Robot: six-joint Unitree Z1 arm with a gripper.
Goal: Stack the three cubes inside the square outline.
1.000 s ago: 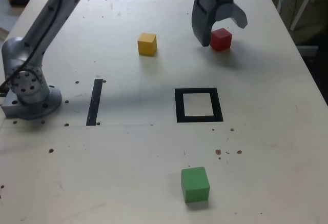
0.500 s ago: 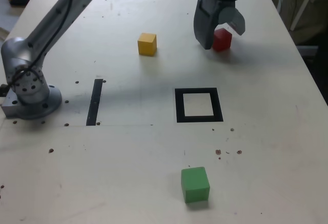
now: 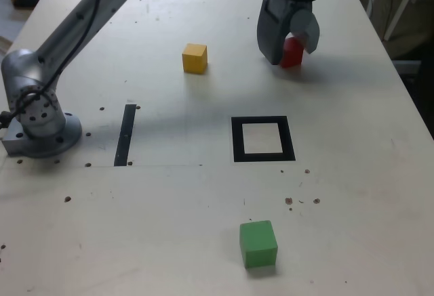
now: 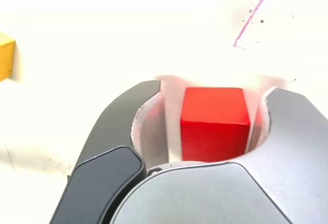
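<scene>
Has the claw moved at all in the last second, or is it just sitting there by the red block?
Yes. The claw has moved down slightly, over the red cube, and its jaws have narrowed around it, judged against the unmoved yellow cube.

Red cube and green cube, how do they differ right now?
The red cube sits between the gripper jaws at the table's far side; the green cube stands free at the near edge, nothing around it. The green cube looks larger, though it is also nearer the camera. Both are plain matte blocks, resting on the table, outside the square outline.
</scene>
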